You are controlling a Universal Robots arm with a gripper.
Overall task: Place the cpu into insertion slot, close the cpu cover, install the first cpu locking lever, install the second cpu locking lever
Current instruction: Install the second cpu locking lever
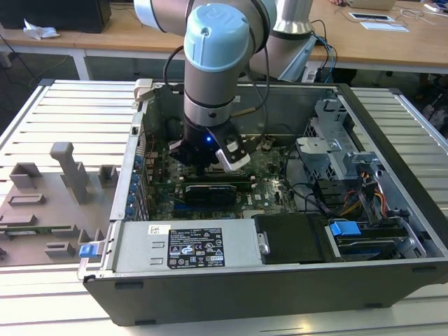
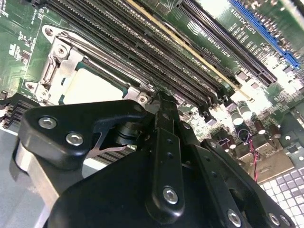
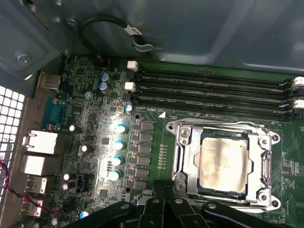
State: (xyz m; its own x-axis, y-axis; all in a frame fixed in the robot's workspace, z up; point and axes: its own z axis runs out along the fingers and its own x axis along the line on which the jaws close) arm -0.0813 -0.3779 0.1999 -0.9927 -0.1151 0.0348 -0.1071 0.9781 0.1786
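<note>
The cpu (image 3: 223, 161), a dull silver square, lies flat in the insertion slot on the green motherboard (image 3: 95, 95). The cpu cover (image 3: 187, 156), a silver frame, lies down around it and hides most of the slot. A thin lever rod (image 3: 213, 124) runs along the socket edge beside the memory slots. My gripper (image 3: 164, 189) hangs just off one socket edge, its black fingers pressed together with nothing visible between them. In the second wrist view the gripper (image 2: 160, 100) tips sit close to a corner of the cover (image 2: 66, 59), with the cpu (image 2: 92, 85) just beyond. In the exterior view the gripper (image 1: 208, 162) is low inside the open case.
Long black memory slots (image 3: 213, 90) run beside the socket, and the grey case wall (image 3: 213, 33) rises behind them. In the exterior view a power supply (image 1: 189, 245) and a drive cage (image 1: 336, 150) crowd the case. A grey fixture tray (image 1: 49, 203) lies at that view's left.
</note>
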